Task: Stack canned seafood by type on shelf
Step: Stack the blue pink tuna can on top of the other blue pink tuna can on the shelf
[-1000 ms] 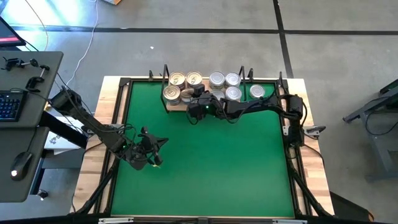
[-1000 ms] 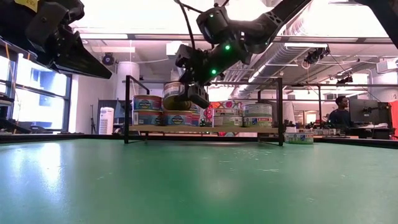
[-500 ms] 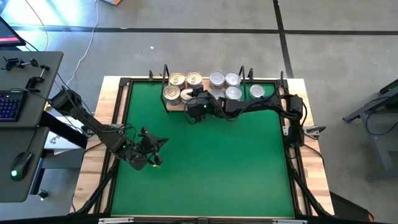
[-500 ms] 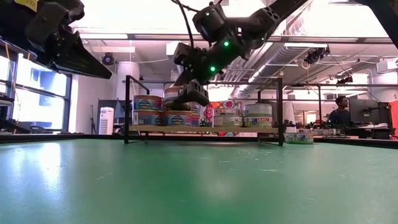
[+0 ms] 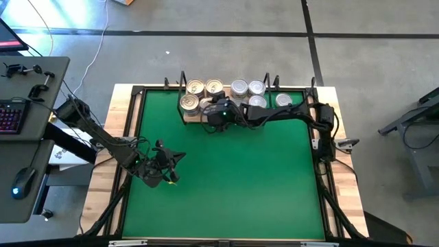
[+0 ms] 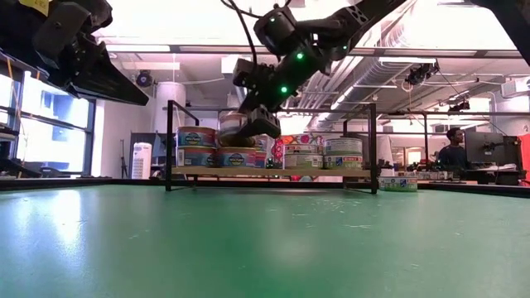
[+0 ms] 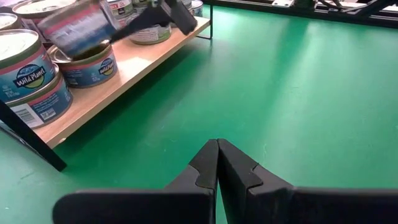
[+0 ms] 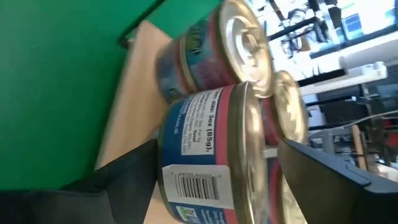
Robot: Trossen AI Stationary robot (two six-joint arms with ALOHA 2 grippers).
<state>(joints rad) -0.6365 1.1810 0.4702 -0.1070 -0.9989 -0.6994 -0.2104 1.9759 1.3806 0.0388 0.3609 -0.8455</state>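
The shelf [image 5: 195, 117] at the far edge of the green mat [image 5: 233, 178] already carries most of the canned seafood: gold-lidded tins [image 5: 196, 88] grouped at its left end and silver-lidded tins [image 5: 239, 87] to their right; a single tin [image 5: 284, 101] is on the mat just right of the right upright. The right gripper [image 5: 211, 110] is at the gold group with its fingers spread wide on either side of a blue-labelled tin [image 8: 205, 149]. That tin appears to sit on a lower one, so this placement looks nearly done. The left gripper [image 7: 217, 163], fingers pressed together and holding nothing, waits over the mat's left part. Only that one loose tin shows on the mat, so little seems left.
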